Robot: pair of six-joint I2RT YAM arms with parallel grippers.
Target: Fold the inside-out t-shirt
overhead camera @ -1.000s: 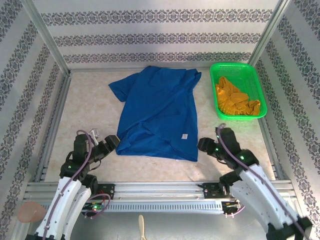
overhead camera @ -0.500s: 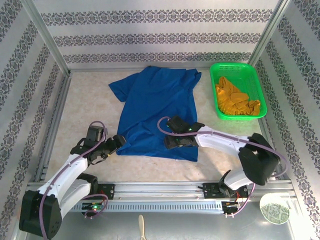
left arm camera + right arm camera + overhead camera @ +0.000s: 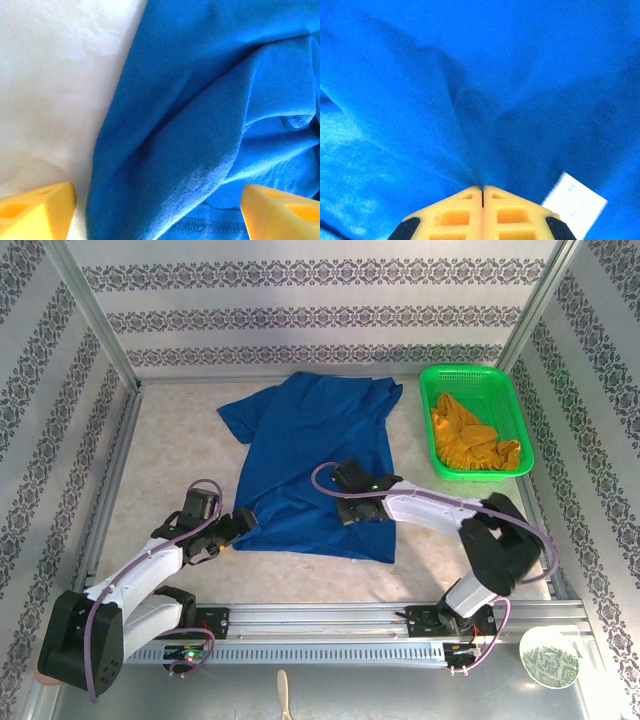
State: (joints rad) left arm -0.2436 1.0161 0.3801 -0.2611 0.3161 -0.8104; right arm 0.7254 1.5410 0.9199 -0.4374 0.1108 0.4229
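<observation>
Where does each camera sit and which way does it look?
Top: above and behind, looking down on the table, t-shirt and basket; left arm and right arm show.
Left wrist: on the left arm, looking down at the t-shirt's edge between open left fingers.
Right wrist: on the right arm, close over the cloth; right fingers shut on a pinch.
Shared: all three see the t-shirt.

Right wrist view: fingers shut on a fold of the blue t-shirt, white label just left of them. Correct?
No, wrong side. In the right wrist view the white label lies just right of the right fingers. The rest stands: they are shut on a fold of the blue t-shirt.
</observation>
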